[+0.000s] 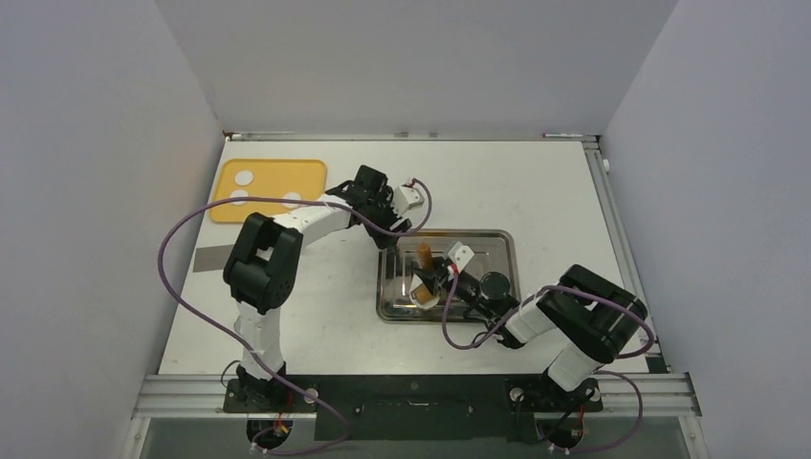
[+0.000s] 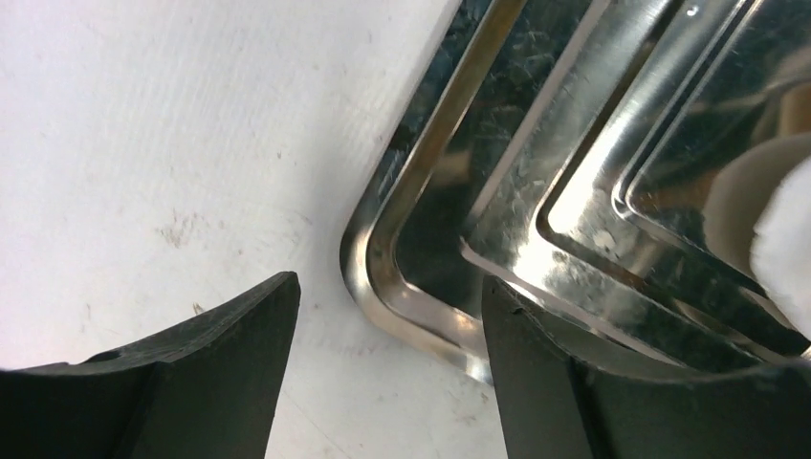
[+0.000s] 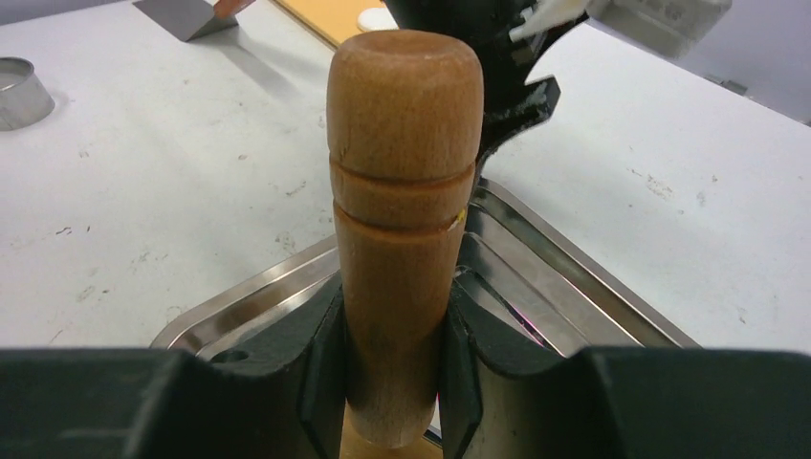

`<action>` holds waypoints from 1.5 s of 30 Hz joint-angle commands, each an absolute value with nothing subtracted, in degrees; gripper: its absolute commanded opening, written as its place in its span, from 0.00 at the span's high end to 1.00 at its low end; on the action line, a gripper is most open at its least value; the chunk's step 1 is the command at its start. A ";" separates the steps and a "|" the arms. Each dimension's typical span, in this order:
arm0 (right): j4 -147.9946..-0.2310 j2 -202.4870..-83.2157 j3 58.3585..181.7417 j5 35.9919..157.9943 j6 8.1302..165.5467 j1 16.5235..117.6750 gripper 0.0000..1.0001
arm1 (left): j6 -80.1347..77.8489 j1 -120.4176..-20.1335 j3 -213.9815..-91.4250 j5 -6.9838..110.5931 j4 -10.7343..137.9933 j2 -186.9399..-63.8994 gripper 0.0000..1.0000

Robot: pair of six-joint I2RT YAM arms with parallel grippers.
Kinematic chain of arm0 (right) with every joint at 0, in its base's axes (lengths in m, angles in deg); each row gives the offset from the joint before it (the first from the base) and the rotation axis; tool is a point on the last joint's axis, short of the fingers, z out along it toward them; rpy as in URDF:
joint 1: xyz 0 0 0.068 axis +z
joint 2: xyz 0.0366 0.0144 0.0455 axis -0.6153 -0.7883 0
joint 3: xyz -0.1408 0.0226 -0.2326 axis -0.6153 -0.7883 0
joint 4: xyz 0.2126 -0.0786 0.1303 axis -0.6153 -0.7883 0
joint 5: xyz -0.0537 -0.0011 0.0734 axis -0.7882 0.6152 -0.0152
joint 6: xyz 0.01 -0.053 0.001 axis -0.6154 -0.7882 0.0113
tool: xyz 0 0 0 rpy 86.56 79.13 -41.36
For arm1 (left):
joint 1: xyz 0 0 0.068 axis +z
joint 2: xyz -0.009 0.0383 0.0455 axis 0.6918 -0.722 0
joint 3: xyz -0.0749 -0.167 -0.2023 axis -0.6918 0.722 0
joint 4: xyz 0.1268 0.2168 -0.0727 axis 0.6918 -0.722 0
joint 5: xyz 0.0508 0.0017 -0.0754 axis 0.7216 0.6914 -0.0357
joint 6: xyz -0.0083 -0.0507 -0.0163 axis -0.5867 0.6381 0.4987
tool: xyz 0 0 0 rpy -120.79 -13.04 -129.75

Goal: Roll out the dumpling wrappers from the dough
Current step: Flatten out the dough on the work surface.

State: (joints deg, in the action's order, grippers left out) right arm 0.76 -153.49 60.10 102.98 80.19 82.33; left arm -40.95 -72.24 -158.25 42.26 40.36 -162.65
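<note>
Three small white dough lumps lie on the yellow board at the far left; one lump also shows in the right wrist view. No flattened wrapper shows in any view. My right gripper is shut on the wooden rolling pin over the metal tray. In the right wrist view the fingers clamp the pin's handle. My left gripper is open and empty, its fingers astride the tray's corner. A blurred white shape lies at the right edge of the left wrist view.
A grey scraper lies on the table left of the left arm; it also shows in the right wrist view. A small metal ring stands on the table left of the tray. Walls close in the table on three sides.
</note>
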 commanded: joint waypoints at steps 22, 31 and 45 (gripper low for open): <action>22.83 -169.29 54.21 99.29 85.07 82.31 0.92 | -48.46 -76.06 -164.20 50.69 28.40 -172.78 0.70; 23.61 -165.96 51.66 100.93 86.09 82.10 0.92 | -47.83 -74.97 -164.20 49.29 28.50 -172.18 0.74; 3.84 -149.47 68.10 108.11 80.46 81.66 0.92 | -48.75 -74.19 -165.20 46.00 27.27 -171.50 0.72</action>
State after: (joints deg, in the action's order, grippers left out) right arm 1.33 -148.47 62.66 103.37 82.46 81.87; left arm -47.95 -74.54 -166.27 46.07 34.63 -170.06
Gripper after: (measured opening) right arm 0.291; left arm 0.288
